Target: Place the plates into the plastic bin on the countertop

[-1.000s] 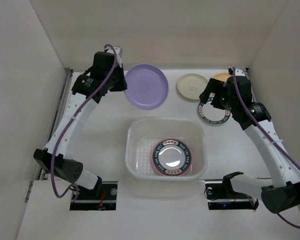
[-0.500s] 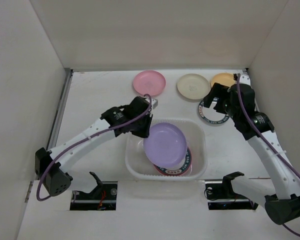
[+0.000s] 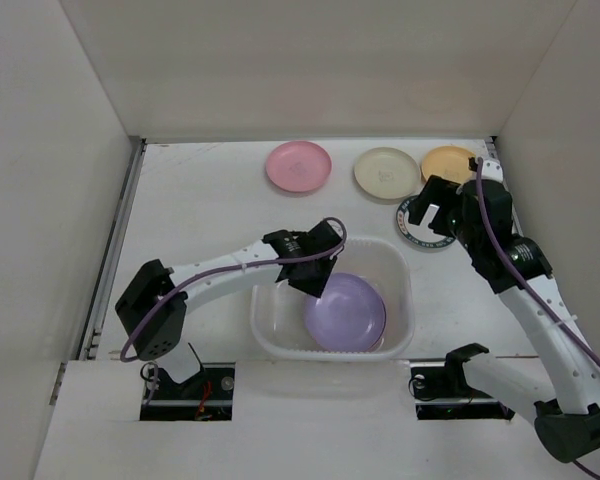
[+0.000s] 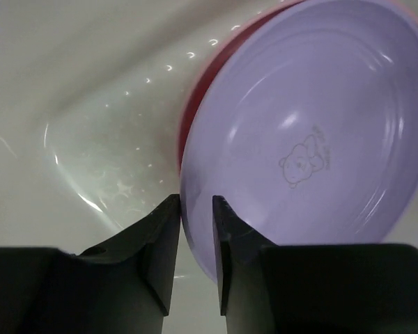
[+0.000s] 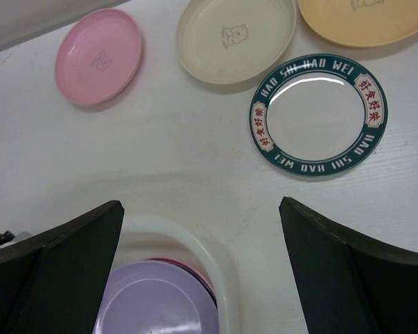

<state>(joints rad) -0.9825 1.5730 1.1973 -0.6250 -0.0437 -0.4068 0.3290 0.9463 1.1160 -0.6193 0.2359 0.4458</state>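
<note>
Inside plastic bin (image 3: 404, 290), left gripper (image 4: 195, 202) straddles purple plate (image 4: 313, 125) rim, grip unclear; right gripper (image 5: 200, 204) splayed, empty.

The glossy, smooth purple plate (image 4: 313, 132) lies in the translucent plastic bin (image 3: 402, 272) on the matte white countertop (image 3: 200, 200).

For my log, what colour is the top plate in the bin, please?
The plate is purple, best seen from left wrist.
</note>
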